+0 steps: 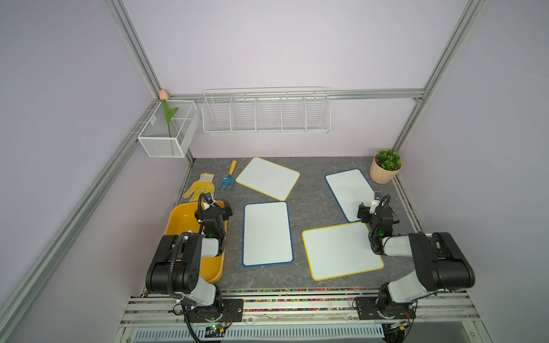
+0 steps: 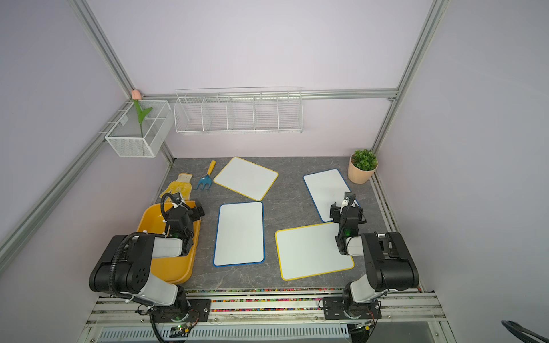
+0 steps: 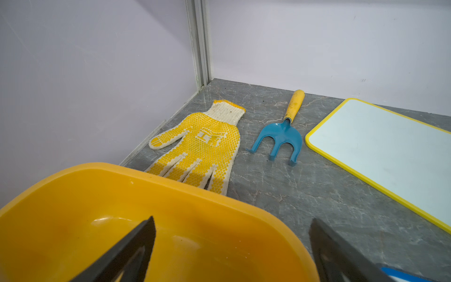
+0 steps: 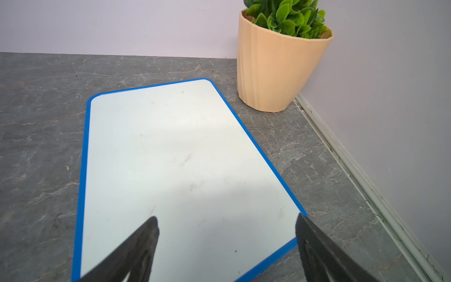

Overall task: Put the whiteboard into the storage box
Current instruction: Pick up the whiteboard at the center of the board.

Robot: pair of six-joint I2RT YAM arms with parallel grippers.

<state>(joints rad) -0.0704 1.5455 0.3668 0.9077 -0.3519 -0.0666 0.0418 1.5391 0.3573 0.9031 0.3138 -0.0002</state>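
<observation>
Several whiteboards lie flat on the grey table in both top views: a blue-edged one (image 1: 267,233) in the middle, a yellow-edged one (image 1: 341,251) at the front right, a yellow-edged one (image 1: 267,178) at the back, and a blue-edged one (image 1: 349,190) at the right. The orange-yellow storage box (image 1: 178,219) sits at the left, empty where it shows and partly hidden by the left arm. My left gripper (image 3: 231,222) hangs open over the box's far corner (image 3: 97,219). My right gripper (image 4: 227,219) hangs open above the right blue-edged whiteboard (image 4: 170,158), holding nothing.
A yellow glove (image 1: 202,185) and a blue garden fork (image 1: 227,176) lie behind the box. A potted plant (image 1: 385,169) stands in the back right corner. A white wire rack (image 1: 266,112) and a mesh basket (image 1: 169,130) hang on the walls.
</observation>
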